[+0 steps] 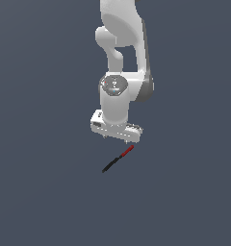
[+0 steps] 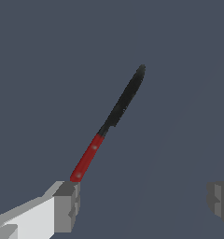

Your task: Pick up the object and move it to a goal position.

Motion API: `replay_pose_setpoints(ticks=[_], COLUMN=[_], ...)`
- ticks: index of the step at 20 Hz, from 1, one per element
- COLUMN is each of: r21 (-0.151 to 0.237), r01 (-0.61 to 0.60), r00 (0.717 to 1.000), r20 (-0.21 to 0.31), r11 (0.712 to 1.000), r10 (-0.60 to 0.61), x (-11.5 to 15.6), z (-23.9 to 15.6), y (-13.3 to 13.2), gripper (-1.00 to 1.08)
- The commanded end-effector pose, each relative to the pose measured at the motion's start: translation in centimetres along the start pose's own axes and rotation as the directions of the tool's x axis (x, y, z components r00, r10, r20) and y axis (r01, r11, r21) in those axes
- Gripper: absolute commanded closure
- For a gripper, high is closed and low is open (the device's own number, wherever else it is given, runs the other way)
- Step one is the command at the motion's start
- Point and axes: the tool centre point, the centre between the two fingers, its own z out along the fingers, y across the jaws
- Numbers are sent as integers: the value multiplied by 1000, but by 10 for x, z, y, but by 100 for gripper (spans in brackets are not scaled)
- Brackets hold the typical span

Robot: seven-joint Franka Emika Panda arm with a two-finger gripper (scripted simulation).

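Observation:
The object (image 1: 117, 159) is a knife with a black blade and a red handle, lying flat on the dark grey floor. In the wrist view the object (image 2: 109, 123) runs diagonally, and its red end stops right by one grey fingertip (image 2: 67, 205). The white gripper (image 1: 118, 139) hangs just above the red end, with the black part reaching out toward the exterior view's left and front. My gripper (image 2: 144, 203) is open with its pads far apart, and nothing lies between them. The object is beside one finger, not in the gap.
The white arm (image 1: 122, 53) rises straight up behind the gripper. Plain dark grey floor (image 1: 45, 192) surrounds the object on every side, with no other items or edges showing.

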Motion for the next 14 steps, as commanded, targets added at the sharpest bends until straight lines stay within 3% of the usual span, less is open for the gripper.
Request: replay_pose_setpoints(ticks=[1, 7, 14], r21=[1, 4, 7], r01=[-69, -230, -396], r00=[998, 973, 918], r20=[-2, -7, -14], r11=[998, 973, 918], r10=[69, 230, 397], x=[5, 16, 27], z=[8, 28, 49], y=[-3, -11, -18], gripper=[-92, -92, -92])
